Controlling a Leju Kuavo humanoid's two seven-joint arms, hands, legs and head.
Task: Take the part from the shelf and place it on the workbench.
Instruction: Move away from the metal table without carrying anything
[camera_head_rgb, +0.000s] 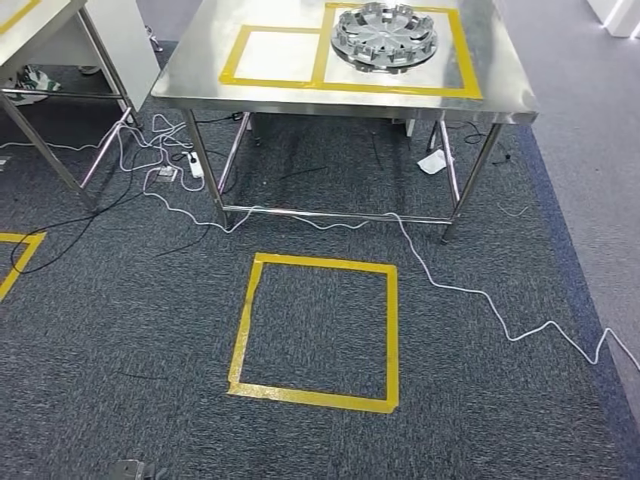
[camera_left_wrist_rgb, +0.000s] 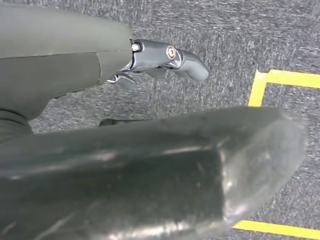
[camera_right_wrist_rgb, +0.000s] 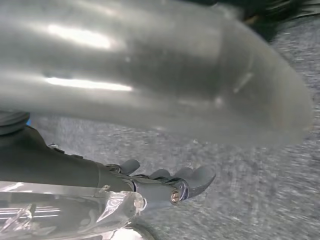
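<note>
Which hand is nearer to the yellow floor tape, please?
Left, probably. The left hand hangs close beside a yellow tape corner; the right hand hangs over plain grey carpet.

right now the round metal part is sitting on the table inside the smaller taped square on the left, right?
Not quite. In the head view the round metal part does sit on the table, but inside the larger yellow-taped rectangle on the right. The smaller taped square on the left has nothing in it.
</note>
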